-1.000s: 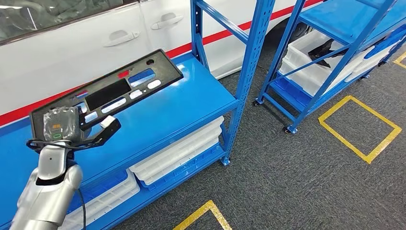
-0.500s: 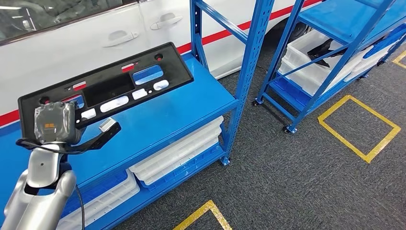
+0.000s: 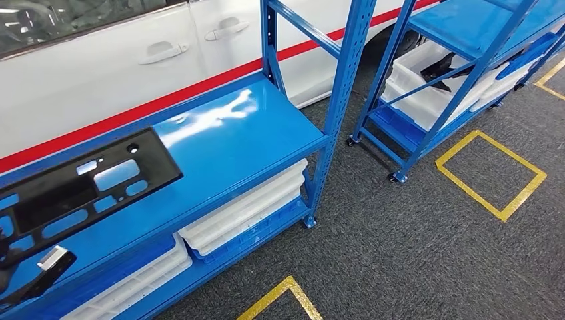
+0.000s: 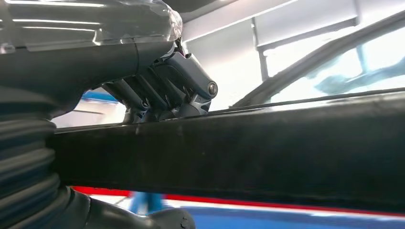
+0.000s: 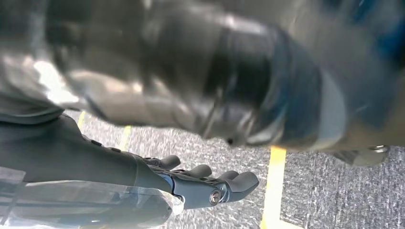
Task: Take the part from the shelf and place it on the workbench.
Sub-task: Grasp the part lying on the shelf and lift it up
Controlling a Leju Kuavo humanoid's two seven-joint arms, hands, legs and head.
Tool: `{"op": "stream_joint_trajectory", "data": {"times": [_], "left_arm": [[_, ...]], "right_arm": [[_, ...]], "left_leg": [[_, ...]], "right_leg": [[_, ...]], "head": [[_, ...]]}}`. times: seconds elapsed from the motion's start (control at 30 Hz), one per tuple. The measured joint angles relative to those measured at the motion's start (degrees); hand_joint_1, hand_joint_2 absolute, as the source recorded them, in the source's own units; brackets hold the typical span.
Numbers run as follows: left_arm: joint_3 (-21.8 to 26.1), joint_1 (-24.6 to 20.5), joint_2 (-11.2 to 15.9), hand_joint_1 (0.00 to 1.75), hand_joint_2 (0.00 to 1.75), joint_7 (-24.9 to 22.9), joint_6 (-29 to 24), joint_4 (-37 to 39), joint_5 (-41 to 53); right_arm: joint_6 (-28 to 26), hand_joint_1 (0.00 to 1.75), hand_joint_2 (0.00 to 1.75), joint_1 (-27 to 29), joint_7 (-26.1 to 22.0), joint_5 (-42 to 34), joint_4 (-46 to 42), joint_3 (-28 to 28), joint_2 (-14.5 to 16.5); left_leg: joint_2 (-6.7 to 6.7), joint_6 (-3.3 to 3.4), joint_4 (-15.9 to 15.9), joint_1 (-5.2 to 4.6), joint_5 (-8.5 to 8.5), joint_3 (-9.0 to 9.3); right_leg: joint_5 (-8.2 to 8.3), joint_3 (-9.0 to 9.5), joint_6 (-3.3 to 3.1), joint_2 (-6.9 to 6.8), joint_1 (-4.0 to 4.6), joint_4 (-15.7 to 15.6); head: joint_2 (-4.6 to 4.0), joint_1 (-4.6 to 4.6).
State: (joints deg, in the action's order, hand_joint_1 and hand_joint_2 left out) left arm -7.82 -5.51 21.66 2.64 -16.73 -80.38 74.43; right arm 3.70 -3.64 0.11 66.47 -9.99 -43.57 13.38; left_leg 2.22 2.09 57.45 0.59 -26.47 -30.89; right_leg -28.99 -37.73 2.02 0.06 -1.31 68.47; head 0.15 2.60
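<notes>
The part is a long black plastic panel [image 3: 80,193] with several cut-outs, held flat just above the blue shelf board [image 3: 246,133] at the left of the head view. In the left wrist view my left hand [image 4: 157,90] grips the panel [image 4: 267,152] along its edge, dark fingers over the top and the thumb underneath. My right hand [image 5: 200,183] hangs over grey carpet with its fingers apart and holds nothing.
A white car [image 3: 100,73] with a red stripe stands right behind the shelf. White trays [image 3: 246,210] lie on the lower shelf. To the right a second blue rack [image 3: 466,27] holds white bins [image 3: 426,87]. Yellow squares [image 3: 490,167] mark the carpet.
My left arm has carried the panel leftward and lower, toward the picture's left edge, and the arm itself has left the head view. The view has shifted slightly.
</notes>
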Motion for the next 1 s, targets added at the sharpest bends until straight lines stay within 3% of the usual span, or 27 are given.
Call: {"op": "stream_joint_trajectory", "data": {"times": [0.07,0.1,0.2,0.23,0.3,0.37,0.4,0.43,0.47,0.53,0.57,0.63,0.7,0.73,0.77,0.8,0.87,0.9,0.93,0.97,1.0], "left_arm": [[3.26,2.42,0.77,1.75,1.75,0.49,-0.22,-1.27,-0.16],[4.51,3.27,1.05,1.75,1.75,0.59,-0.30,-1.80,-0.18],[6.92,4.95,1.62,1.75,1.75,0.79,-0.33,-2.97,-0.06],[7.45,5.36,1.77,1.75,1.75,0.86,-0.31,-3.19,0.00],[8.38,5.90,1.98,1.75,1.75,0.96,-0.25,-3.40,0.16],[9.19,6.25,2.04,1.75,1.75,0.97,-0.19,-3.46,0.34],[9.48,6.41,2.04,1.75,1.75,0.99,-0.15,-3.47,0.47],[9.67,6.55,2.03,1.75,1.75,1.02,-0.11,-3.46,0.63],[9.79,6.62,2.03,1.75,1.75,1.10,-0.09,-3.46,0.86],[9.81,6.34,1.91,1.75,1.75,1.38,0.02,-3.48,1.80],[9.57,6.02,1.68,1.75,1.75,1.38,0.21,-3.53,2.69],[8.39,5.38,0.74,1.75,1.75,0.48,1.04,-3.81,4.90],[6.76,5.04,-0.39,1.75,1.75,-0.81,1.84,-4.25,6.33],[6.06,4.83,-0.83,1.75,1.75,-1.18,2.04,-4.45,6.63],[5.53,4.67,-1.20,1.75,1.75,-1.42,2.13,-4.68,6.80],[5.17,4.50,-1.46,1.75,1.75,-1.59,2.17,-4.91,6.87],[4.60,4.08,-1.92,1.75,1.75,-1.79,2.33,-5.21,7.09],[3.97,3.52,-2.44,1.75,1.75,-2.02,2.63,-5.23,7.65],[2.91,2.51,-3.35,1.75,1.75,-2.56,3.15,-5.10,8.62],[1.29,1.09,-4.54,1.75,1.75,-3.59,3.81,-4.73,9.79],[-0.75,-0.69,-5.95,1.75,1.75,-5.03,4.46,-4.06,10.77]], "right_arm": [[0.15,0.00,0.00,-0.07,0.11,0.40,0.00,0.54,-0.04],[0.23,0.00,0.00,-0.09,0.15,0.54,0.00,0.77,-0.05],[0.36,0.00,0.00,-0.18,0.27,0.71,0.00,1.37,-0.05],[0.39,0.00,0.00,-0.22,0.30,0.76,0.00,1.55,-0.05],[0.46,0.00,0.00,-0.31,0.35,0.89,0.00,1.83,-0.04],[0.55,0.00,0.00,-0.35,0.37,1.09,0.00,2.01,-0.04],[0.58,0.00,0.00,-0.35,0.38,1.18,0.00,2.06,-0.03],[0.62,0.00,0.00,-0.35,0.39,1.24,0.00,2.09,-0.03],[0.65,0.00,0.00,-0.35,0.39,1.26,0.00,2.11,-0.03],[0.53,0.00,0.00,-0.41,0.39,0.89,-0.02,2.12,-0.04],[0.37,0.00,0.00,-0.45,0.37,0.49,-0.03,2.08,-0.04],[0.00,0.00,0.00,-0.51,0.27,-0.44,-0.08,1.93,-0.07],[-0.16,0.00,0.00,-0.49,0.13,-0.84,-0.09,1.80,-0.09],[-0.19,0.00,0.00,-0.48,0.08,-0.92,-0.09,1.75,-0.11],[-0.20,0.00,0.00,-0.44,0.01,-0.96,-0.09,1.71,-0.13],[-0.22,0.00,0.00,-0.41,-0.06,-1.01,-0.09,1.66,-0.15],[-0.19,0.00,0.00,-0.42,-0.22,-1.38,-0.09,1.55,-0.21],[-0.07,0.00,0.00,-0.42,-0.34,-1.72,-0.09,1.42,-0.31],[0.06,0.00,0.00,-0.43,-0.46,-2.19,-0.09,1.22,-0.46],[0.17,0.00,0.00,-0.47,-0.55,-2.71,-0.09,0.95,-0.61],[0.13,0.00,0.00,-0.52,-0.55,-3.22,-0.09,0.63,-0.73]], "left_leg": [[-0.25,-0.59,0.61,-0.04,-0.15,-0.41],[-0.39,-0.99,0.85,-0.08,-0.12,-0.65],[-0.65,-2.25,1.03,0.07,0.23,-1.16],[-0.80,-2.59,1.43,0.20,-0.34,-1.42],[-1.26,-3.05,5.04,0.41,-3.86,-2.74],[-1.59,-3.39,12.01,0.49,-8.55,-4.91],[-1.65,-3.54,14.76,0.52,-9.78,-5.53],[-1.66,-3.65,15.84,0.57,-9.77,-5.37],[-1.66,-3.73,14.76,0.65,-8.58,-4.17],[-1.76,-3.86,7.92,0.90,-5.84,0.49],[-2.03,-3.69,4.59,0.85,-5.12,2.68],[-2.55,-3.00,1.17,0.58,-5.20,4.47],[-2.56,-2.00,1.22,0.37,-4.47,3.73],[-2.35,-1.49,1.24,0.37,-3.94,3.25],[-2.08,-0.94,1.16,0.42,-3.29,2.63],[-1.80,-0.46,1.09,0.48,-2.57,1.87],[-1.43,0.13,1.15,0.26,-1.19,0.22],[-1.35,0.30,1.20,0.09,-0.48,-0.70],[-1.35,0.46,1.24,-0.15,0.26,-1.68],[-1.49,0.59,1.27,-0.42,0.98,-2.68],[-1.75,0.69,1.27,-0.72,1.68,-3.60]], "right_leg": [[1.86,3.89,-0.54,-0.02,0.19,-6.64],[2.02,4.80,-0.90,-0.03,0.35,-8.51],[2.32,4.60,-2.12,-0.07,0.60,-9.66],[2.75,4.47,-2.64,-0.09,0.54,-10.03],[3.72,3.97,-3.63,-0.15,0.38,-10.67],[4.57,2.93,-4.00,-0.12,0.55,-10.70],[5.01,2.30,-3.96,-0.10,0.61,-10.61],[5.46,1.63,-3.87,-0.08,0.64,-10.46],[5.87,0.92,-3.70,-0.06,0.61,-10.24],[6.63,-0.49,-3.12,0.01,0.55,-9.59],[7.00,-0.99,-2.72,0.02,0.58,-9.28],[7.83,-1.37,-1.88,0.01,0.79,-9.02],[8.71,-1.43,-1.14,0.09,0.78,-9.23],[8.31,-1.73,-0.86,0.14,0.66,-9.02],[6.73,-2.27,-0.60,0.18,0.55,-8.01],[4.14,-3.06,-0.38,0.19,0.50,-5.89],[-1.83,-4.94,-0.05,0.14,0.55,1.17],[-3.32,-5.48,0.04,0.13,0.59,4.59],[-3.46,-5.33,-0.01,0.13,0.64,6.71],[-2.52,-4.26,-0.24,0.13,0.75,6.90],[-1.08,-2.15,-0.71,0.12,0.96,4.92]], "head": [[0.00,-0.01],[0.00,-0.01],[0.00,-0.01],[0.00,-0.01],[0.00,-0.02],[0.00,-0.02],[0.00,-0.02],[0.00,-0.02],[0.00,-0.02],[0.00,-0.02],[0.00,-0.01],[0.00,0.02],[0.00,0.03],[0.00,0.03],[0.00,0.03],[0.00,0.03],[0.00,0.03],[0.00,0.04],[0.00,0.03],[0.00,0.03],[0.00,0.04]]}}
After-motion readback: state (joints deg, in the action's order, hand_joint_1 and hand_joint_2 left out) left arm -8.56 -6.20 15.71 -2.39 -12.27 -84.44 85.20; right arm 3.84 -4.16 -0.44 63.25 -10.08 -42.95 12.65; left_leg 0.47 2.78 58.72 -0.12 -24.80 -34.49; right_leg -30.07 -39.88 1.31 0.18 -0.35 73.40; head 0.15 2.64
